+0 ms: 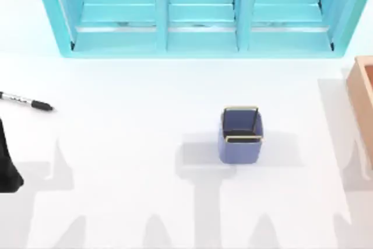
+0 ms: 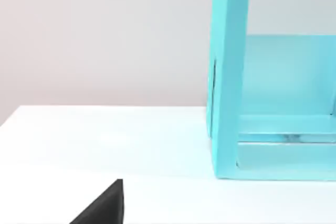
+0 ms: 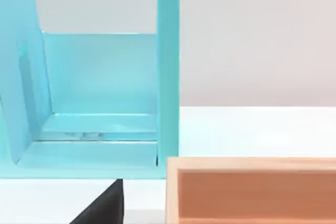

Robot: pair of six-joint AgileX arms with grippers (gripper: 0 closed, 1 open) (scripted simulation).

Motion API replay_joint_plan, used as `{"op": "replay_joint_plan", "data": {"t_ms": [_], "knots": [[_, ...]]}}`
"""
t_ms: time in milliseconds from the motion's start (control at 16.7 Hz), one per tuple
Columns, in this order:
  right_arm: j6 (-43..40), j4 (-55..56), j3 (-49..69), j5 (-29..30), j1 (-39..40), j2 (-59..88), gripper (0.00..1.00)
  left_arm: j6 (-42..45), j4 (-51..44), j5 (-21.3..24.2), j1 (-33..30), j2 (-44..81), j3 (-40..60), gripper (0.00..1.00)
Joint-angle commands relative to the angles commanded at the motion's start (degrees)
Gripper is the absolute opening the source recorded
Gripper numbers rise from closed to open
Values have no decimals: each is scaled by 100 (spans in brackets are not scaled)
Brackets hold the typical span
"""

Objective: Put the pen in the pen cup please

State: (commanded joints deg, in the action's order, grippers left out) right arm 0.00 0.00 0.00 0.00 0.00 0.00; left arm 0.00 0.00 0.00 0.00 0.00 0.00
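Waiting at the left edge of the table, the left arm appears as a dark shape in the top view, just below the pen and apart from it. A dark wedge at the bottom of the left wrist view seems to be part of its gripper, but I cannot tell if the fingers are apart or together. The right wrist view has a similar dark wedge, and for this one I also cannot tell the state.

The pen lies flat near the left edge of the table, its white barrel running off the left border and its black cap pointing to the right and slightly down. Nothing touches it. The cup stands upright near the middle of the table, a little to the right, well apart from the pen, with its dark inside open to the top.

Behind both, a teal shelf spans the far side, and an orange-brown box sits at the right edge.

I judge that the task is at its very start: the pen is not yet picked up. The next move calls for the left gripper to come over the barrel with its fingers across the pen's axis, close on it, lift it, carry it to the right over the cup, and turn it upright so that it drops inside the rim without tipping the cup.
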Motion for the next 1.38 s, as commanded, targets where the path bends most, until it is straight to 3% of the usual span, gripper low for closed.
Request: {"op": "replay_joint_plan", "data": {"t_ms": [240,480,1080,1380], "knots": [[0,0,0,0,0,0,100,-156,62,70,55,180,80,100],[0,0,0,0,0,0,100,-979,377,477,315,1261,492,100],[0,0,0,0,0,0,100,-4272,1536,2129,1339,6625,2037,100],[0,0,0,0,0,0,100,-5645,2055,2791,1799,8712,2719,100]]}}
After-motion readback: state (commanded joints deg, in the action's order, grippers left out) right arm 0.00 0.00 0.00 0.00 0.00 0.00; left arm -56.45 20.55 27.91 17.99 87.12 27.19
